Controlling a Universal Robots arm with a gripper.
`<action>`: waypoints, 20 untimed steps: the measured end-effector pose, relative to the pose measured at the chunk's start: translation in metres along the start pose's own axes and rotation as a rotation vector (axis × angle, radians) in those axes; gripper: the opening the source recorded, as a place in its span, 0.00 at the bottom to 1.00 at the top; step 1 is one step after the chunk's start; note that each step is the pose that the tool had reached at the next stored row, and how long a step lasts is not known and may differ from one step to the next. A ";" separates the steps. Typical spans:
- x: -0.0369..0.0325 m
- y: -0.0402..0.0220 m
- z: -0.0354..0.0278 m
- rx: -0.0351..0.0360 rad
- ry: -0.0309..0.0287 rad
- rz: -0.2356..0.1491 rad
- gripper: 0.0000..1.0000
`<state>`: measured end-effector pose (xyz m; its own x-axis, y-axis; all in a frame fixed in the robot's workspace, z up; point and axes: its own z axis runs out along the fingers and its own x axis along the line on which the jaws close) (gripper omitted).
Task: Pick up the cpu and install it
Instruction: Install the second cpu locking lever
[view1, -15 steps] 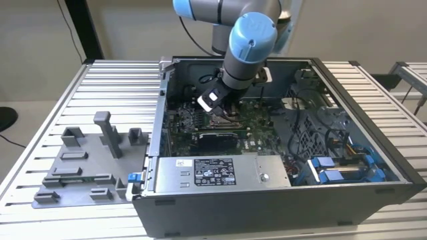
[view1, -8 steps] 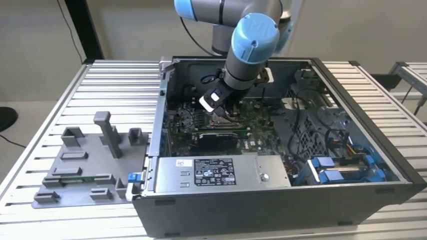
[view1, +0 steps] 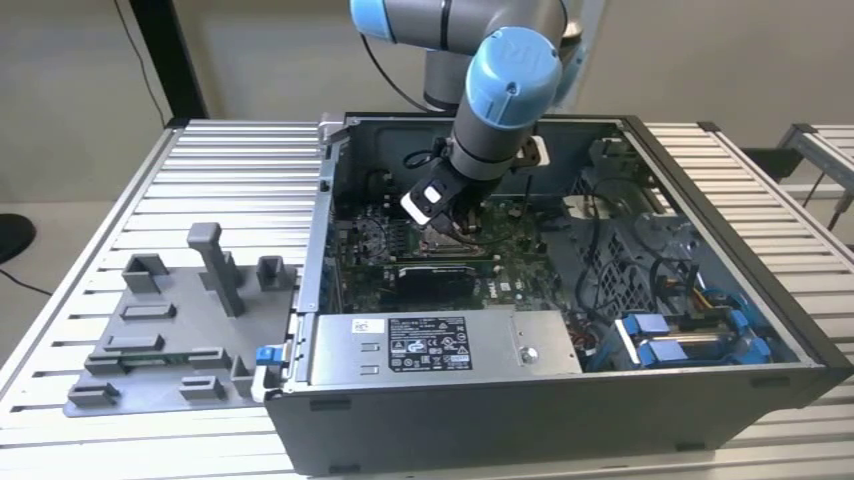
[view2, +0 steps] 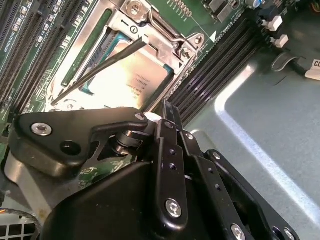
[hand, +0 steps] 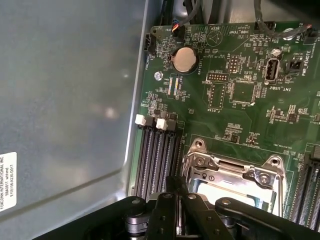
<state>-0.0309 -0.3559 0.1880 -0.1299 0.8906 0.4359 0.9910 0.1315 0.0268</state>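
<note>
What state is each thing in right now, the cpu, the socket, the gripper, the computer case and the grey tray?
cpu: lying flat in the socket.
socket: metal frame around the chip, thin lever slanting across it.
gripper: low over the socket, inside the case.
computer case: open, motherboard exposed.
grey tray: on the table beside the case.

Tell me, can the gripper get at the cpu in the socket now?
No: the gripper hangs right above the cpu, but the socket frame lies down over its edges. A thin lever crosses it, too.
</note>
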 end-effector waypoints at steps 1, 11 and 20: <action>-0.0001 0.0000 0.0002 0.0000 0.0001 0.000 0.00; -0.0013 0.0000 0.0019 0.0001 0.0001 0.000 0.00; -0.0022 0.0005 0.0035 -0.0007 0.0077 -0.001 0.00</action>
<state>-0.0302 -0.3563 0.1839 -0.1304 0.8871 0.4428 0.9909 0.1318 0.0277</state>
